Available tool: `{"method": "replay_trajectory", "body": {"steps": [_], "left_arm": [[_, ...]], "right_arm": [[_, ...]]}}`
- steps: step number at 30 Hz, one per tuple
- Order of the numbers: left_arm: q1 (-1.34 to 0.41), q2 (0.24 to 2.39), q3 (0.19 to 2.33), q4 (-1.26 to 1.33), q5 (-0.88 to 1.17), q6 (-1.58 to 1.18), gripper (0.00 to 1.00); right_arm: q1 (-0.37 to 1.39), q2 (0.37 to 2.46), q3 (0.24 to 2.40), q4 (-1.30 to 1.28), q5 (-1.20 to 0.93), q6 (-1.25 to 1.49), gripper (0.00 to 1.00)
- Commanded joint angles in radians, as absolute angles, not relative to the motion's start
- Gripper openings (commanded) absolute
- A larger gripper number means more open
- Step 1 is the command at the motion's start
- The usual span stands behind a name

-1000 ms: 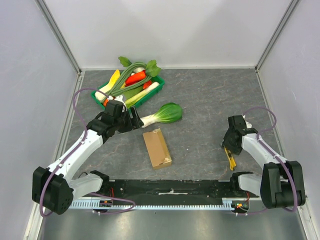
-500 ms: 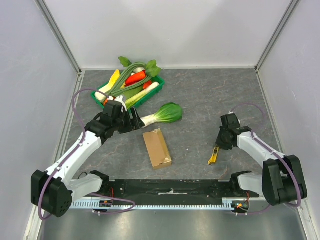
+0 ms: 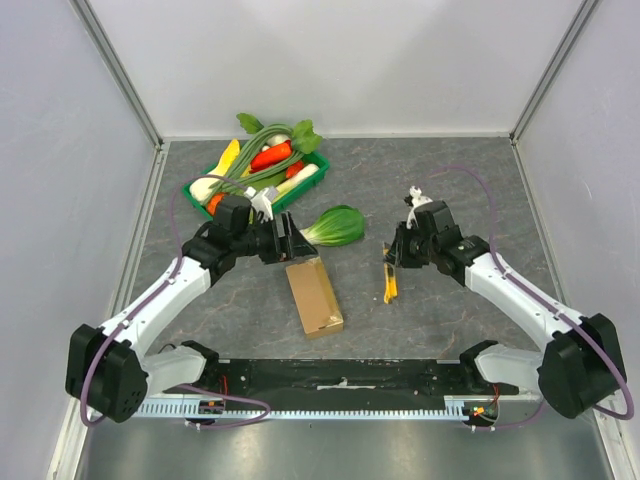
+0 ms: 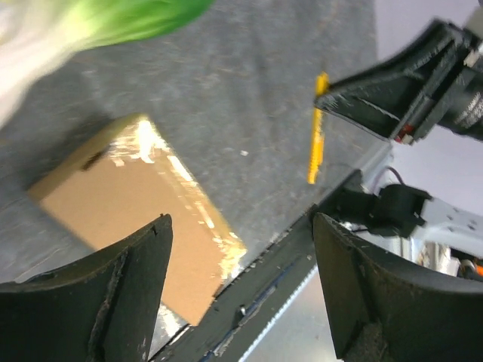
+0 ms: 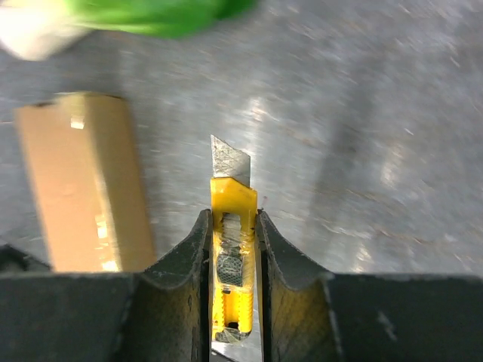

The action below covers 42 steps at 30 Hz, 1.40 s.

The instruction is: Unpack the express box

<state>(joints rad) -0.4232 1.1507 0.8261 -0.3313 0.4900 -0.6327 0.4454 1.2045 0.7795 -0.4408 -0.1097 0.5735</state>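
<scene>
The express box (image 3: 314, 296) is a flat brown carton with shiny tape, lying on the grey table in front of the arms. It also shows in the left wrist view (image 4: 128, 196) and the right wrist view (image 5: 83, 181). My left gripper (image 3: 290, 241) is open and empty, hovering just above the box's far end (image 4: 241, 226). My right gripper (image 3: 392, 262) is shut on a yellow utility knife (image 3: 390, 286), blade (image 5: 229, 160) extended, to the right of the box (image 5: 232, 219). The knife also shows in the left wrist view (image 4: 317, 128).
A bok choy (image 3: 333, 227) lies just beyond the box, under the left gripper. A green tray (image 3: 302, 186) heaped with vegetables stands at the back left. White walls close in the table on three sides.
My right arm has swung left from the right side, carrying the knife toward the box. My left gripper has moved right, to over the box's far end.
</scene>
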Motion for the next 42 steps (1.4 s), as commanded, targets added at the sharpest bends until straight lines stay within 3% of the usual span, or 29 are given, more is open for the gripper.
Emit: {"method": "replay_trajectory", "body": {"steps": [1,14,21,27,29,30,32,33,36,42], "left_arm": [[-0.491,1.149,0.819,-0.135,0.681,-0.675,0.8],[-0.664,1.183,0.833,0.054,0.477,-0.733,0.79],[-0.673,1.198,0.845,0.046,0.465,-0.729,0.5],[-0.673,1.166,0.856,-0.144,0.215,-0.69,0.5],[-0.672,1.14,0.841,-0.193,0.131,-0.68,0.54],[-0.672,1.111,0.836,-0.212,0.098,-0.677,0.57],[-0.672,1.089,0.835,-0.253,0.034,-0.666,0.61],[-0.672,1.078,0.838,-0.264,0.017,-0.658,0.63],[-0.669,1.048,0.853,-0.307,-0.037,-0.64,0.68],[-0.647,1.017,0.877,-0.373,-0.058,-0.603,0.71]], "right_arm": [[0.508,1.172,0.909,-0.347,-0.238,0.563,0.03],[0.724,1.252,1.146,-0.275,-0.173,0.681,0.04],[0.772,1.272,1.181,-0.268,-0.143,0.69,0.04],[0.772,1.292,1.181,-0.395,0.059,0.689,0.06],[0.772,1.295,1.172,-0.466,0.119,0.67,0.11],[0.772,1.298,1.155,-0.485,0.139,0.637,0.22],[0.775,1.31,1.122,-0.511,0.134,0.582,0.32],[0.775,1.31,1.074,-0.512,0.123,0.556,0.44],[0.776,1.321,0.97,-0.491,0.062,0.431,0.58],[0.787,1.402,0.877,-0.414,-0.034,0.273,0.64]]}}
